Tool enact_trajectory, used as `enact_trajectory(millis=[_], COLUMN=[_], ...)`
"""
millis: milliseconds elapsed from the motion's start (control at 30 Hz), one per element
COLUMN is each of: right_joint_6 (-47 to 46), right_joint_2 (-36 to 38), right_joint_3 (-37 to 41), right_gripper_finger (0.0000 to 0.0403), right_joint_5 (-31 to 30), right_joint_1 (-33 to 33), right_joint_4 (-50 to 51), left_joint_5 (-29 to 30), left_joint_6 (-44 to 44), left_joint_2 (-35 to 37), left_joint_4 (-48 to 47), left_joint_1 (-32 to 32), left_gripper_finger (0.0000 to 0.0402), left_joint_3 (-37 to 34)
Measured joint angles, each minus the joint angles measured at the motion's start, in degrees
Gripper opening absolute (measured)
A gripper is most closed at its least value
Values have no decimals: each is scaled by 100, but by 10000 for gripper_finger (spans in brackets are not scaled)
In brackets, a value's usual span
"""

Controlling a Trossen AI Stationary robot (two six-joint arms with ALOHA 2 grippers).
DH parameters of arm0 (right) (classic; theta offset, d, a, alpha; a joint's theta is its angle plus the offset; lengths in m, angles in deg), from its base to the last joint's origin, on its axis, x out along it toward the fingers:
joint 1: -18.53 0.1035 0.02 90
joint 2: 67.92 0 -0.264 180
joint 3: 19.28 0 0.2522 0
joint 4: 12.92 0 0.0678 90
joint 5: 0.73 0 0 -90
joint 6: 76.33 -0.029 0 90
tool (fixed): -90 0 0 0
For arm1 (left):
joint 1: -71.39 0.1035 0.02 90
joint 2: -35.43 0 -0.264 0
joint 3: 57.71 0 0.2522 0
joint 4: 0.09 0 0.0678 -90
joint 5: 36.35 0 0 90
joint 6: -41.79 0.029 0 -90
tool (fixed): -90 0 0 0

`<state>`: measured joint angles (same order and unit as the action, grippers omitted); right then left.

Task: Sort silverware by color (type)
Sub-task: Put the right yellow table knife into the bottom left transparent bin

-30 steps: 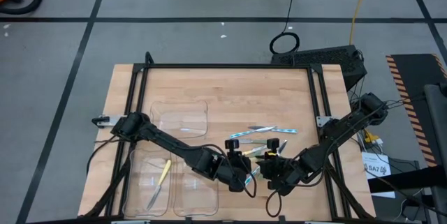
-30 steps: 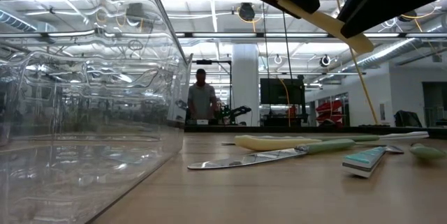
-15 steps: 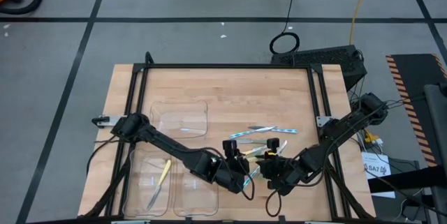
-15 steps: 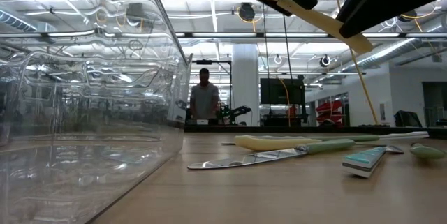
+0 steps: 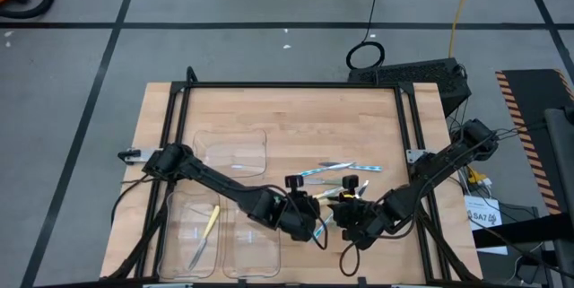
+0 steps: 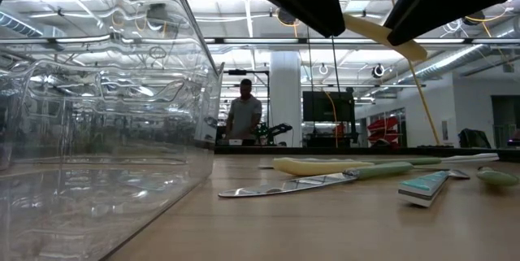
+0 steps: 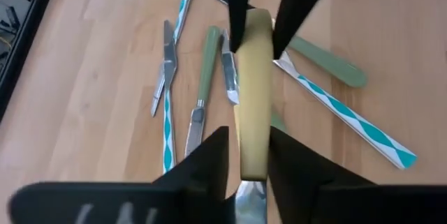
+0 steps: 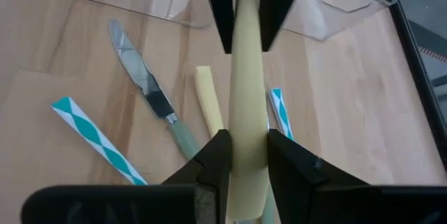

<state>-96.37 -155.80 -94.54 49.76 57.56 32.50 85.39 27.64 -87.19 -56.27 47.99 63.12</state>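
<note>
A yellow-handled utensil (image 7: 253,98) hangs in the air between my two grippers, above the loose silverware. My left gripper (image 7: 248,137) is shut on it from one end and my right gripper (image 8: 242,140) from the other. In the high view the two meet near the table's middle, left gripper (image 5: 312,209) and right gripper (image 5: 346,213). Green-handled knives (image 7: 204,77) and blue-patterned pieces (image 7: 349,123) lie flat on the wood below. Another yellow utensil (image 5: 209,223) lies in the near-left clear tray. My left gripper pinches the yellow handle (image 7: 253,151) between its two fingers, close to where the metal end (image 7: 248,196) begins. It comes slanting down from the table's left, along the utensil. The utensil is lifted clear of the table. My right gripper pinches the same yellow handle (image 8: 244,130) between its two fingers, coming from the table's right, along the utensil. In the low view the handle slants, with its rounded free end (image 6: 410,50) lowest, under this gripper.
Three clear plastic trays sit on the table's left half: one farther back (image 5: 231,153) and two at the near edge (image 5: 191,239), (image 5: 251,245). A black frame (image 5: 296,85) borders the table. A person (image 6: 246,119) stands far behind the table.
In the low view my left gripper has sunk lower around the yellow handle. The handle's free end and my right gripper have stayed where they were. The person in the background has stepped a little to the right.
</note>
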Motion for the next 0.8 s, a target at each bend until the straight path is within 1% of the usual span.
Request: enact_trajectory(millis=[100, 267, 333, 433, 533, 633, 700, 800], right_joint_6=[72, 37, -119, -300, -252, -368, -497, -716], right_joint_2=[0, 0, 0, 60, 123, 317, 451, 627], right_joint_3=[0, 0, -2, -21, -71, -237, -284, -284], right_gripper_finger=[70, 75, 87, 122, 164, 198, 213, 224], right_joint_5=[13, 132, 69, -152, -198, -197, -226, -223], right_joint_1=[2, 2, 2, 17, 33, 73, 149, 270], right_joint_4=[4, -28, -77, -61, 160, 415, 607, 923], left_joint_5=[-77, -54, -4, 117, 186, 368, 596, 981], left_joint_6=[143, 204, 201, 161, -36, -534, -887, -1361], left_joint_2=[0, 0, 60, 98, 128, 148, 133, 150], left_joint_4=[12, 5, -126, -473, -1260, -2069, -2781, -3614], left_joint_1=[-9, -47, -115, -234, -341, -414, -507, -714], left_gripper_finger=[55, 54, 54, 54, 54, 54, 54, 54], left_joint_3=[0, 0, 48, 342, 913, 1471, 1946, 2611])
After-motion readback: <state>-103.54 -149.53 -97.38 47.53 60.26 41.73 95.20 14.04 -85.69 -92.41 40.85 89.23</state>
